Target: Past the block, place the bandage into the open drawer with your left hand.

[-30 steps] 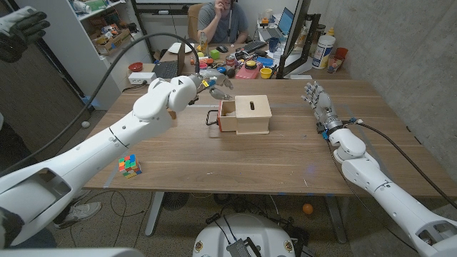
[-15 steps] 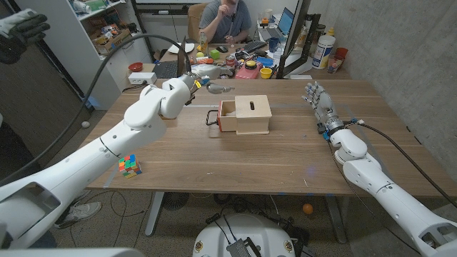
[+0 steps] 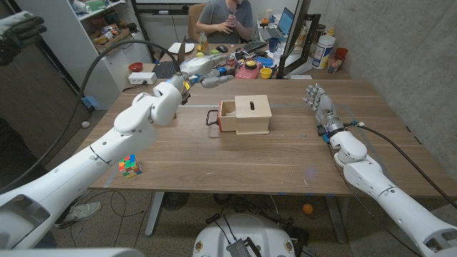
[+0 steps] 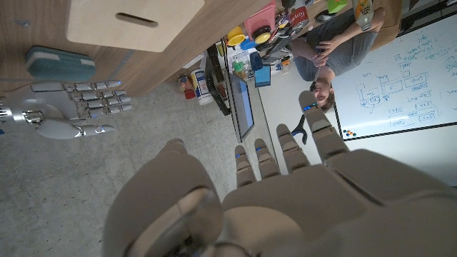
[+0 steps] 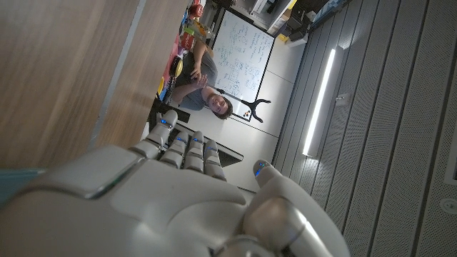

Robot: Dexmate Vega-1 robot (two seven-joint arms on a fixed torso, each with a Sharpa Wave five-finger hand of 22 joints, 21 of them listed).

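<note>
Since a second ago the left hand (image 3: pixel 203 73) has risen almost straight up beyond the drawer (image 3: pixel 228 116), fingers spread and empty. I cannot see the bandage; it may lie inside the smooth wooden box (image 3: pixel 250 114). A careless return sweep could knock it. Right hand (image 3: pixel 319 104) waits upright, fingers apart.

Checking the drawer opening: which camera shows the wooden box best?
Head view: the wooden box sits whole, drawer pulled out leftward. Left wrist view catches its slotted face; right wrist view looks along the tabletop.
</note>
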